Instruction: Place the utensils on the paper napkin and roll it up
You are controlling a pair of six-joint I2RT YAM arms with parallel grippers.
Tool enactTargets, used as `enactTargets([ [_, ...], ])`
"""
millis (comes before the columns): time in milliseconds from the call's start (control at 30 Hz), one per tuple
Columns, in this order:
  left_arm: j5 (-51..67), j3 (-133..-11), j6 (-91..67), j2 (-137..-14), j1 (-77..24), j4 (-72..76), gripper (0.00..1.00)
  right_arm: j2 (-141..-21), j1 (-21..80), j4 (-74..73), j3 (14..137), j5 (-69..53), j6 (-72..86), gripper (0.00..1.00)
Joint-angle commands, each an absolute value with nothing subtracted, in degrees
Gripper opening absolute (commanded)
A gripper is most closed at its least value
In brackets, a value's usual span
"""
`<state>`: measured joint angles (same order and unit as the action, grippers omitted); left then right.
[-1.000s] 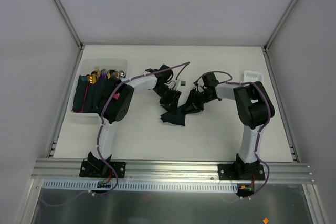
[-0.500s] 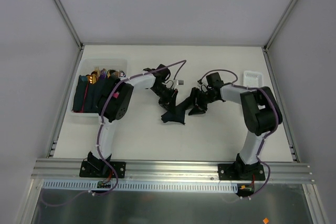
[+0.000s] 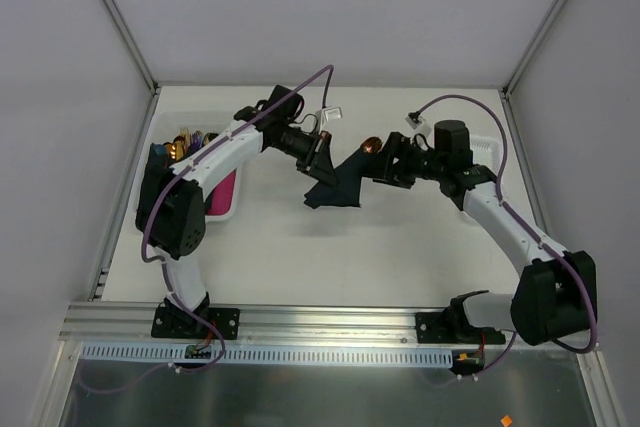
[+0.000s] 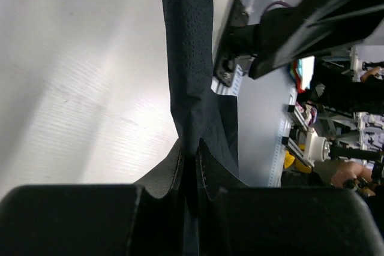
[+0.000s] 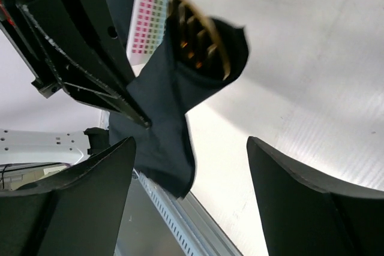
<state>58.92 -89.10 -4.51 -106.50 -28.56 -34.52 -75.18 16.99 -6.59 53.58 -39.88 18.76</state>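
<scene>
Paper napkin [image 3: 338, 187] in left fingers [image 4: 168, 169], utensils [image 5: 198, 37] wrapped inside, white bin [image 3: 200, 116] apart

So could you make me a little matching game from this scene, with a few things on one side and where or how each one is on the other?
Things:
1. left end effector
2. right end effector
3. gold utensils
4. white bin

States:
a. wide open, holding nothing
b. at the left of the overhead view, a pink napkin inside
c. shut on the dark napkin
d. heads poking out of the dark napkin's end

Pairs: 1-c, 2-a, 3-d, 4-b
</scene>
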Motion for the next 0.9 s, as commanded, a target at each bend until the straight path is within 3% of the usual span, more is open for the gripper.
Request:
enactTargets([
  [0, 67.6, -89.4, -7.5, -101.7, -29.1, -33.2, 0.00, -71.4, 17.0, -0.7, 52.6, -42.5, 21.4, 0.79],
  [200, 70.4, -88.0, -10.3, -97.6, -29.7, -32.6, 0.00, -65.3, 17.1, 4.0, 52.8, -43.0, 23.2, 0.82],
  [600, 73.8, -86.2, -11.6, -94.9, -31.0, -32.0, 0.00, -66.2, 21.8, 5.7, 54.1, -43.0, 25.4, 0.80],
  [800, 74.8, -85.9, -12.0, -94.8, -31.0, -31.8, 0.00, -66.7, 24.0, 8.9, 53.1, -42.3, 27.3, 0.71],
  [867, 75.0, -85.6, -11.9, -94.8, -30.9, -31.7, 0.00, -66.6, 24.2, 9.8, 52.9, -42.3, 27.7, 0.62],
])
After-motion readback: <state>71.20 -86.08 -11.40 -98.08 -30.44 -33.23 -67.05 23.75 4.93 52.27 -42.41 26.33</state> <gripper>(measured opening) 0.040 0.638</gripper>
